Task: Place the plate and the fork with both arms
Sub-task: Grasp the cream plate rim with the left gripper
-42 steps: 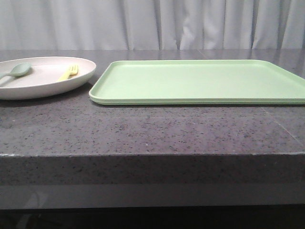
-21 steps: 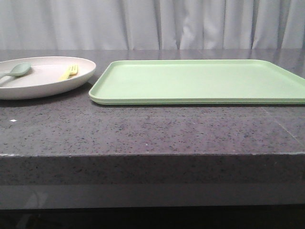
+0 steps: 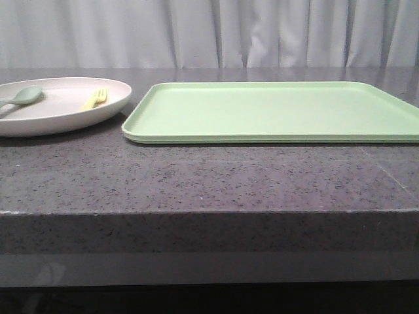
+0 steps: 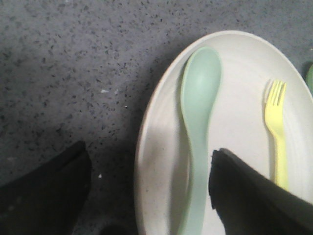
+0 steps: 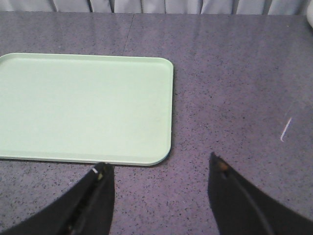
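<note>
Pinkish-cream plate (image 3: pixel 55 104) just beside the light-green tray (image 3: pixel 275 111), off its left short edge, rims near but apart; both on the speckled grey surface (image 3: pixel 196 180). Pale-yellow fork (image 3: pixel 95 99) lying in the plate on the tray-facing side, grey-green spoon (image 3: pixel 23 96) on the far side from the tray. Nothing on the tray yet, so task judged barely started.

Left claw (image 4: pixel 149 188) spread wide, straddling the plate rim on the side away from the tray: one finger over the surface, the other over the plate interior close to the fork handle and spoon handle. Holding nothing. Right claw (image 5: pixel 159 196) also spread, empty, hovering over bare surface just off the tray's corner.

Risks, as judgement:
- Inner finger clipping spoon or fork handle on closing, flicking cutlery out of the plate.
- Shallow matte rim slipping from a thin pinch, plate tipping, fork sliding off.
- Fork small and flat against the plate, hard to pinch; spoon easily mistaken for it.
- Plate edge bumping the tray rim if dragged rather than lifted.
</note>
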